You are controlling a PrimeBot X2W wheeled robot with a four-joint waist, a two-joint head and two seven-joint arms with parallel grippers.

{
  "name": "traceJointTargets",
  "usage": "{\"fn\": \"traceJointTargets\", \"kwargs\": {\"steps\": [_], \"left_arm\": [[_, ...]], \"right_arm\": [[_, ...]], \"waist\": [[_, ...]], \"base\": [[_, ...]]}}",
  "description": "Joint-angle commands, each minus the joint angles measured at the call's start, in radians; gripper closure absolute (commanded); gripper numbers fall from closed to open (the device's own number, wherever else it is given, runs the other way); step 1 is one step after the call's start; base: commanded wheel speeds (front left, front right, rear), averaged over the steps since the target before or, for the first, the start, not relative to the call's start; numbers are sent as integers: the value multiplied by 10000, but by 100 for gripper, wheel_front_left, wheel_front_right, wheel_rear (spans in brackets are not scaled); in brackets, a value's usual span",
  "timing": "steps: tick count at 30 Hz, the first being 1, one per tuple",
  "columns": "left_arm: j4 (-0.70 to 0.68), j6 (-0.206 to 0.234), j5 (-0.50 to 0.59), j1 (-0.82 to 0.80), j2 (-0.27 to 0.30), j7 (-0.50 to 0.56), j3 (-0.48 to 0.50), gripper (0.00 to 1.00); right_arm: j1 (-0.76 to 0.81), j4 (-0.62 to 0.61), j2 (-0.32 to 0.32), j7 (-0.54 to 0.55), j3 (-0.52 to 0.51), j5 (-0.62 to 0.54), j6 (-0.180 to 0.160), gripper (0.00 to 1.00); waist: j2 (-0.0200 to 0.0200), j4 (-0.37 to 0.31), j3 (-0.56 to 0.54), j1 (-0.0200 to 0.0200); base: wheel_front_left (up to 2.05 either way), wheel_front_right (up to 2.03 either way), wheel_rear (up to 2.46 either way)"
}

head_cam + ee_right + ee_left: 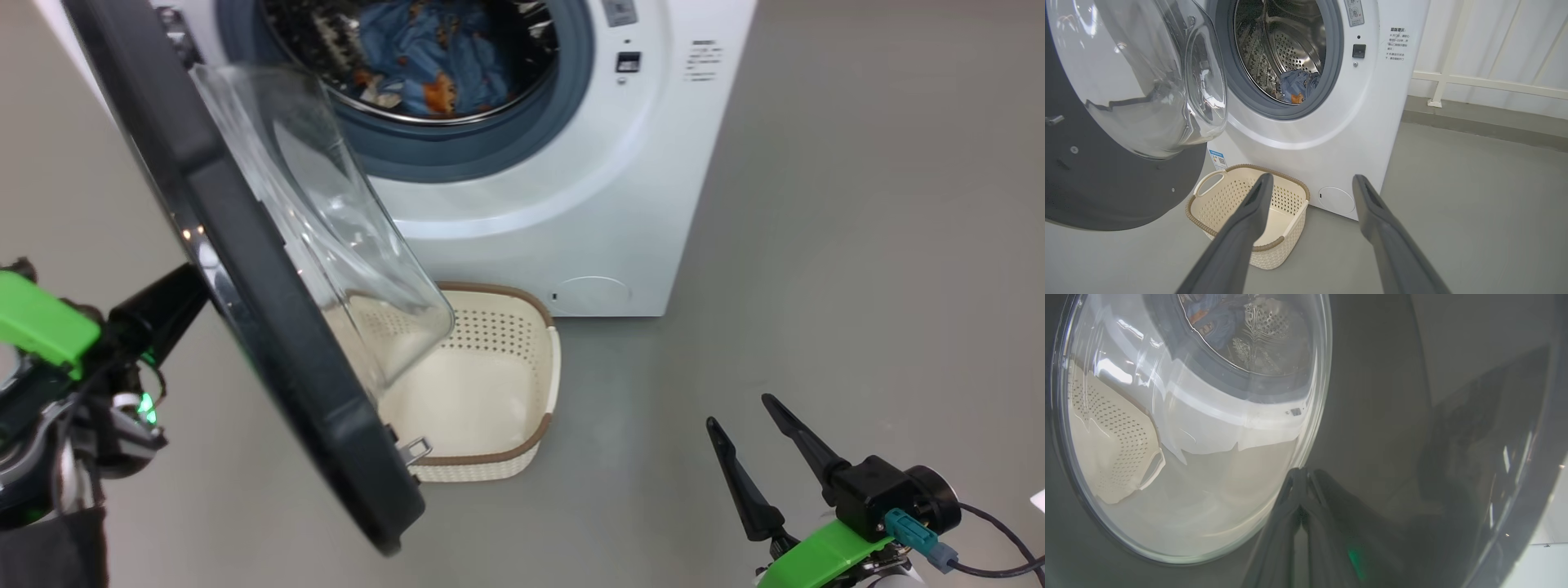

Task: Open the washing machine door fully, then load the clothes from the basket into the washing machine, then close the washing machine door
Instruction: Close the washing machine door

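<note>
My white washing machine [571, 188] stands on the grey floor [816, 286], its drum [1290, 45] exposed. Its door [245, 269] is swung out from the hinge at my left, black rim and bulging clear glass hanging over part of the basket [498, 335]. The clothes [424, 57], blue with orange print, lie in the steel drum. The basket, cream with a brown rim, sits empty on the floor against the machine's front.

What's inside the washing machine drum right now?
Light blue clothes with orange-brown prints lie on the perforated steel drum floor. Anything beneath them is covered.
</note>
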Motion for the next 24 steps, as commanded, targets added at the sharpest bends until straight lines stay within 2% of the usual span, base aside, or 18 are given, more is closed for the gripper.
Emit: {"fn": "traceJointTargets", "kwargs": {"steps": [1, 9, 24], "left_arm": [[-182, -206, 60, -519, 118, -22, 81, 100], [744, -687, 245, -918, -56, -471, -236, 100], [2012, -1270, 99, -1420, -211, -938, -302, 100]], "right_arm": [[-26, -202, 24, -49, 184, 18, 16, 0], [-57, -163, 111, -49, 191, 36, 16, 0], [22, -63, 147, -49, 196, 19, 16, 0]], "waist": [[-1, -248, -18, 0], [-1, -891, -31, 0], [-1, -1736, -360, 0]], "base": [[0, 0, 0], [0, 0, 0], [0, 0, 0]]}}
